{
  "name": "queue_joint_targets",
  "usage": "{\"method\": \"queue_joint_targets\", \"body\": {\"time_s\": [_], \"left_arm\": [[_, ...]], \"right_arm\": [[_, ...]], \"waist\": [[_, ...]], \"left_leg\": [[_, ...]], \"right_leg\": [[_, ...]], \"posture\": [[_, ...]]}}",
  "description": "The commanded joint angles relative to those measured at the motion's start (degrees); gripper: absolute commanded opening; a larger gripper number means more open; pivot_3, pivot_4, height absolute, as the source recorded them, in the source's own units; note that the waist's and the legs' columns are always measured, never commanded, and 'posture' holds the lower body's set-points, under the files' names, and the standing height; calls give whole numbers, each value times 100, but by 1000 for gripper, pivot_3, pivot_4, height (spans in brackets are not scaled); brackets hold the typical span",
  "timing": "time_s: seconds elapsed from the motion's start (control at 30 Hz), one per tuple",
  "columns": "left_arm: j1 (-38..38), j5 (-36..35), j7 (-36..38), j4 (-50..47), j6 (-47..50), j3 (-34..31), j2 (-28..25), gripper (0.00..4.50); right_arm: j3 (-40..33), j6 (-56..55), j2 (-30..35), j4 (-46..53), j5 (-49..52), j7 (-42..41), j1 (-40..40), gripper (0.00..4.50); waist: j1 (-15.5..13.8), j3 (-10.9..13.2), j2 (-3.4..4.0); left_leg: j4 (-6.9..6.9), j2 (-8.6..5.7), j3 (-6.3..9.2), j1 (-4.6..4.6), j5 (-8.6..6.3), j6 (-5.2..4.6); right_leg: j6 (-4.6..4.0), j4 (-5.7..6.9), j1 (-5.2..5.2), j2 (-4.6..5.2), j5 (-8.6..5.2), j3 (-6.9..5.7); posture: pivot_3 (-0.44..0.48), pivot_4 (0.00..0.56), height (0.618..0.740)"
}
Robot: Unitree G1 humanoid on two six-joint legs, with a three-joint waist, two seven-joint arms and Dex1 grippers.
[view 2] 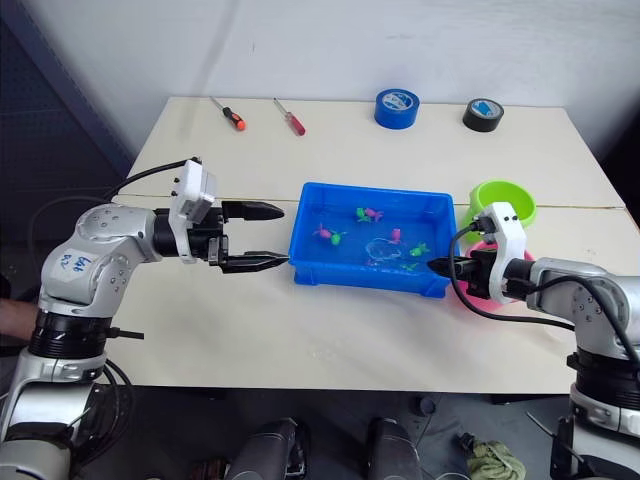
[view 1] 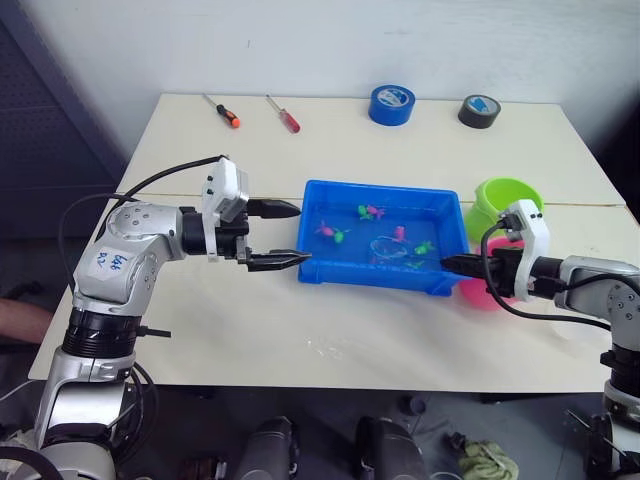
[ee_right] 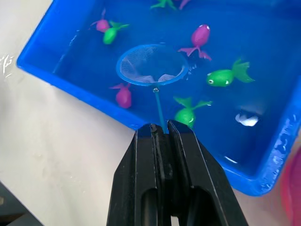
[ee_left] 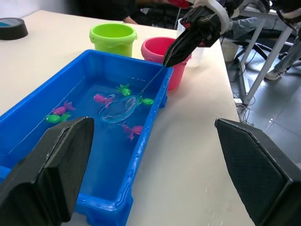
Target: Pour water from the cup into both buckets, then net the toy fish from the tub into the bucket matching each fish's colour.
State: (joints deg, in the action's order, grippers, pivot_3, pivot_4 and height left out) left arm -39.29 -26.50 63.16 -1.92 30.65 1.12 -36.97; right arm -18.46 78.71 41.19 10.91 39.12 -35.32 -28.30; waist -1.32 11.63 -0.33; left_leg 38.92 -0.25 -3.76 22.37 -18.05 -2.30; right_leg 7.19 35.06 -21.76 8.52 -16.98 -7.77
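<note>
The blue tub [view 1: 370,275] sits mid-table, holding water and several toy fish, among them a pink one [ee_right: 200,35] and a green one [ee_right: 221,77]. The net [ee_right: 141,63] lies with its hoop in the water among them, and no fish is in its mesh. My right gripper [ee_right: 160,129] is shut on the net's thin handle at the tub's right front corner. My left gripper [view 1: 298,234] hangs open and empty just left of the tub. The green bucket [view 1: 500,195] and the pink bucket [ee_left: 160,49] stand right of the tub. The clear cup [ee_left: 196,55] is partly hidden behind the pink bucket.
Two screwdrivers [view 1: 222,110] [view 1: 283,113], a blue tape roll [view 1: 392,104] and a black tape roll [view 1: 480,111] lie along the table's far edge. Bare tabletop lies in front of the tub [view 1: 330,330].
</note>
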Motion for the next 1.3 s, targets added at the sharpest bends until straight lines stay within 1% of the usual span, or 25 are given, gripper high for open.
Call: {"method": "queue_joint_targets", "body": {"time_s": [0.03, 0.2, 0.37, 0.47, 0.63, 0.87, 0.97, 1.07, 1.3], "left_arm": [[-146, 58, -39, -18, -126, -23, -1, 4476], [-134, 80, -47, -6, -159, 6, 9, 4476], [-154, 110, -27, 21, -184, 19, 23, 4476], [-199, 142, -18, 80, -227, 36, 51, 4476], [-251, 148, -9, 126, -264, 67, 104, 4476], [-296, 168, -113, 169, -206, 105, 228, 4476], [-421, 199, -206, 348, -185, 78, 293, 4476], [-546, 159, -273, 520, -105, 51, 373, 4476], [-779, 348, -144, 959, -388, 241, 542, 4476]], "right_arm": [[68, -308, -18, -24, -73, 65, 46, 0], [127, -652, -124, -159, -277, 302, 13, 0], [196, -729, -168, -227, -315, 400, -19, 0], [244, -1143, -229, -365, -579, 592, -95, 0], [385, -1671, -227, -464, -860, 657, -178, 0], [590, -2405, -241, -418, -1057, 499, -96, 0], [784, -2977, -134, -185, -1339, 433, 161, 0], [818, -3274, -56, 76, -1467, 332, 454, 0], [607, -3922, 41, 968, -1618, 208, 1415, 0]], "waist": [[0, 0, 0], [-1, 0, 0], [0, 0, 0], [0, 0, 0], [5, 0, 0], [5, 0, 0], [-7, 0, 0], [-7, 0, 0], [-13, 0, 0]], "left_leg": [[0, 0, 0, 0, 0, 0], [0, 0, -3, 0, 0, 0], [-1, 0, -7, 1, 0, 0], [-1, 0, -9, 1, 0, 0], [-4, -1, -19, 2, 0, -1], [-5, 0, -23, 4, 1, -1], [-5, 0, -22, 4, 1, -1], [-5, -1, -23, 4, 1, -1], [-5, 0, -21, 5, 1, -2]], "right_leg": [[0, 1, -1, 0, 0, 0], [0, 0, -1, -1, 0, -2], [0, 3, -8, -1, 0, -2], [0, 3, -8, -1, 0, -2], [0, 5, -18, -2, 0, -3], [1, 6, -21, -3, 0, -2], [1, 7, -22, -4, 0, -3], [2, 7, -21, -3, 1, -2], [3, 7, -21, -4, 1, -3]], "posture": [[0, 150, 740], [0, 150, 740], [0, 150, 740], [0, 150, 740], [0, 150, 740], [0, 150, 740], [0, 150, 740], [0, 150, 740], [0, 150, 740]]}}
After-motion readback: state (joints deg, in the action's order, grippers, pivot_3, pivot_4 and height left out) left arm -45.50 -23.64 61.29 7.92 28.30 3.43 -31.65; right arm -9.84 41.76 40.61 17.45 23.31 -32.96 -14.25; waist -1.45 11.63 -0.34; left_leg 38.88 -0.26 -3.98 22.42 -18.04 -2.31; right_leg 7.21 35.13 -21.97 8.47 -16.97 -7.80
